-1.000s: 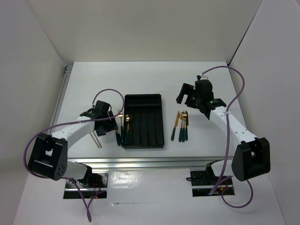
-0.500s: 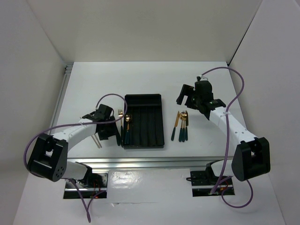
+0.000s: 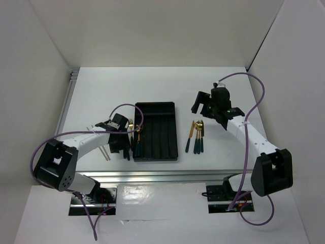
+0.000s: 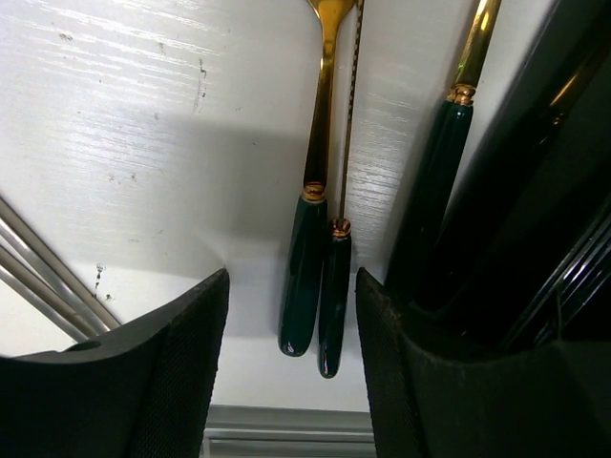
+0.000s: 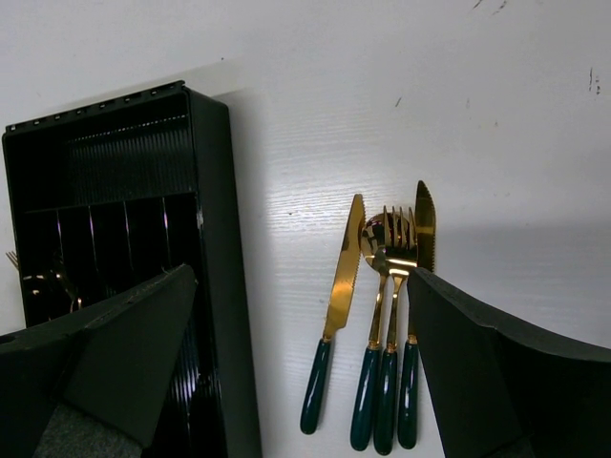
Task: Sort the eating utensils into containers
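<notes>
Two eating utensils with gold heads and dark green handles point(image 4: 304, 277) lie side by side left of the black tray of containers point(image 3: 156, 131). My left gripper point(image 4: 291, 286) is open and low over the table, its fingers point(image 4: 181, 363) on either side of both handle ends without touching them. A third green-handled utensil point(image 4: 434, 200) lies against the tray's left wall. The pale chopsticks point(image 4: 38, 277) lie further left. Right of the tray lie two knives, a spoon and a fork point(image 5: 382, 315) in a row. My right gripper point(image 5: 301, 277) hangs open above them, holding nothing.
The grey metal rail point(image 3: 152, 175) runs along the table's near edge, just in front of the left-hand handle ends. White walls close in the table on three sides. The tray's long compartments point(image 5: 105, 239) look dark with gold utensil heads visible in the leftmost one.
My left gripper has moved right and nearer the front edge, down over the two handles beside the tray, and its jaws have narrowed somewhat. The right arm has not moved.
</notes>
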Available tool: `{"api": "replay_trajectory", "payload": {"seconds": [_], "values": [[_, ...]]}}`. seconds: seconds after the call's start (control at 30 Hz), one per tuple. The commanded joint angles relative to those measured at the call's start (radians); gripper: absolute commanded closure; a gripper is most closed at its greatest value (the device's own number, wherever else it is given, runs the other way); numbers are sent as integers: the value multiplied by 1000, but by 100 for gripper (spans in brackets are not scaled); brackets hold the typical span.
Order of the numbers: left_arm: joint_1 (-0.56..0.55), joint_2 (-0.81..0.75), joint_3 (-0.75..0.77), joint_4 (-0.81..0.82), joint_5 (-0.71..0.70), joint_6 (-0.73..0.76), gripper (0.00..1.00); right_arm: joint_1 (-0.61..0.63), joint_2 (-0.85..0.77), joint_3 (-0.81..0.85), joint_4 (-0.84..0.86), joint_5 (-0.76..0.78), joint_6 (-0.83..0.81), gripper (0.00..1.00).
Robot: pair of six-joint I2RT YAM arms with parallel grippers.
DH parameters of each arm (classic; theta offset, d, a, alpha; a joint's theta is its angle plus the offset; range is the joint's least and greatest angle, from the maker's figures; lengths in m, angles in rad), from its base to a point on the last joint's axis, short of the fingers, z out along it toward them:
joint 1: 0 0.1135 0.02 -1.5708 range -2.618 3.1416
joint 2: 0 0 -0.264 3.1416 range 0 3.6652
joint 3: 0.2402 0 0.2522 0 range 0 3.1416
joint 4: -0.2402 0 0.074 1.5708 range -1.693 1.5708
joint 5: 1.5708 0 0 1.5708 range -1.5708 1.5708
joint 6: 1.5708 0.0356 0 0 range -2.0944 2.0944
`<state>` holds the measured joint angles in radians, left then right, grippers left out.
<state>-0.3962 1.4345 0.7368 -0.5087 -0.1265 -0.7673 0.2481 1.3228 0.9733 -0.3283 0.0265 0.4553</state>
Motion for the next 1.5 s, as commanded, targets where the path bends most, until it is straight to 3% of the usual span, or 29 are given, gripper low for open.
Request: {"api": "replay_trajectory", "payload": {"seconds": [0.0, 0.2, 0.33, 0.53, 0.7, 0.93, 1.07, 1.47], "values": [[-4, -28, 4, -8, -12, -21, 39, -6, -16, -4, 18, 16, -9, 0], [-4, -45, 4, -19, -21, -3, 45, -6, -16, -4, 18, 7, -9, 0], [-4, -34, 4, -19, -21, -3, 62, -6, -7, -4, 18, 7, -9, 0], [-4, -45, 4, -19, -1, -3, 58, -6, -16, -4, 18, 16, -9, 0], [-4, -108, 61, -88, 8, 6, 37, -6, -16, -4, 18, 16, -9, 0], [-4, -160, 144, -226, -42, 17, 37, -6, -16, -13, 18, 7, -9, 0], [14, -171, 102, -249, -42, -13, 44, -6, -16, -13, 18, 7, -9, 0], [25, -102, 12, -175, -51, -64, 52, -6, -16, -22, 18, 18, -9, 0]]}}
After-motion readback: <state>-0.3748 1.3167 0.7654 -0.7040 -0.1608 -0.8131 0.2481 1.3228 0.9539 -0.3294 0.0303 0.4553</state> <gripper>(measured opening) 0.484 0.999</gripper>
